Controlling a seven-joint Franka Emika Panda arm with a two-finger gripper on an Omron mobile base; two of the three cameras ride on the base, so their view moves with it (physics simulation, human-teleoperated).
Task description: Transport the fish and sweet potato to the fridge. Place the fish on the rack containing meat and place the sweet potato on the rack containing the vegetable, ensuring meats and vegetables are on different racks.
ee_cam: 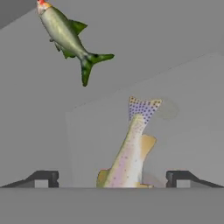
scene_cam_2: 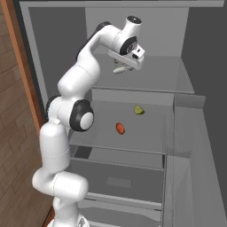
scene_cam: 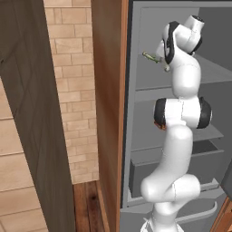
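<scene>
Both fingertips of the tool (ee_cam: 112, 178) stand wide apart, holding nothing, astride the fish (ee_cam: 129, 153).

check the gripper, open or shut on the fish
Open. In the hand view the gripper has its fingertips wide apart, and the fish lies between them untouched.
</scene>
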